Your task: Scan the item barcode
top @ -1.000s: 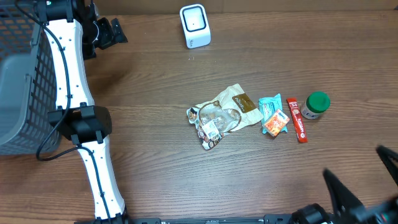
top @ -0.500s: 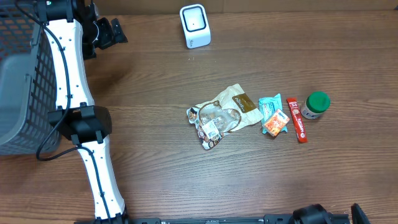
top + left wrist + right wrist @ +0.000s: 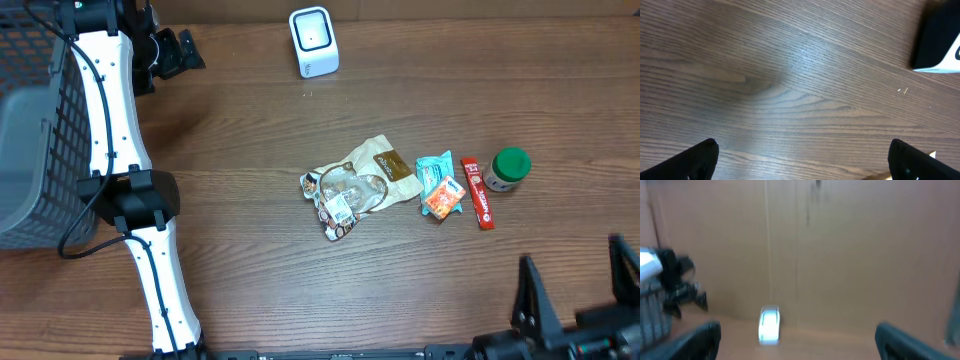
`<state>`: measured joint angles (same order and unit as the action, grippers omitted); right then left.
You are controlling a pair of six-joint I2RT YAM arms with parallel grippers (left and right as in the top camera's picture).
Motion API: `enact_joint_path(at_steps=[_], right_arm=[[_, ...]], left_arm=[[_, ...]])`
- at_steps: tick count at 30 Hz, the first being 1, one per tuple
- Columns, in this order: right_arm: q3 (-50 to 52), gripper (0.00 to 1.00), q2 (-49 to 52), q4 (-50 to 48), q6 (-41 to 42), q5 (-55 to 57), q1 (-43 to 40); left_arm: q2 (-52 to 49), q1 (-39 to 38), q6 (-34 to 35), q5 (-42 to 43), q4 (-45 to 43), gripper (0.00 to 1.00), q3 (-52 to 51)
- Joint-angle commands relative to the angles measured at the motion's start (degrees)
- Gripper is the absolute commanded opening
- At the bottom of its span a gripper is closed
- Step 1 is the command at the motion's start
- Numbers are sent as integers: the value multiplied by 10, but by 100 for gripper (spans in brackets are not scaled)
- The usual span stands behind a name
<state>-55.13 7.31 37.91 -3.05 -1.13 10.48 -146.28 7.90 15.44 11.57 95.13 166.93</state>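
Wood surface [image 3: 250, 265]. Approach step: right end effector [image 3: 572, 288] spread, empty, snack packets [image 3: 358, 186] well ahead. Left end effector [image 3: 802, 146] also spread. Next: reach, grasp one packet.

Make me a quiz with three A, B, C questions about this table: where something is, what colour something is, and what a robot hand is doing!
1. Where is the white scanner?
A) alone at the back
B) among the snacks
C) in a robot hand

2. What colour is the lid of the jar?
A) red
B) green
C) blue

3. What is the right gripper doing?
A) open, holding nothing
B) shut on a snack
C) shut on a pen

Answers: 1 A, it stands apart at the top of the overhead view. 2 B, the lid shows green. 3 A, its fingers stand wide apart over bare table.
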Motion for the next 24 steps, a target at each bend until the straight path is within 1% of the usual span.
enact_joint_path(at_steps=[1,3,5,8,10,15,20,24], right_arm=[[102,100,-31,-132,-1,-37,-9],[165,100,-43,-237,-1,-57,-12],[218,100,-51,-316,-1,-75,-12],[291,100,-60,-407,-1,-101,-12],[337,100,-67,-446,-1,-113,-12],[421,100,-71,-498,-1,-118,-12],[488,100,-71,-503,-1,-118,-12],[520,100,-71,-503,-1,-118,-12]], left_arm=[[4,-1,-2,-2,0,100,10],[4,-1,-2,-2,0,100,10],[4,-1,-2,-2,0,100,10],[4,-1,-2,-2,0,100,10],[4,-1,-2,-2,0,100,10],[4,-1,-2,-2,0,100,10],[4,-1,-2,-2,0,100,10],[4,-1,-2,-2,0,100,10]])
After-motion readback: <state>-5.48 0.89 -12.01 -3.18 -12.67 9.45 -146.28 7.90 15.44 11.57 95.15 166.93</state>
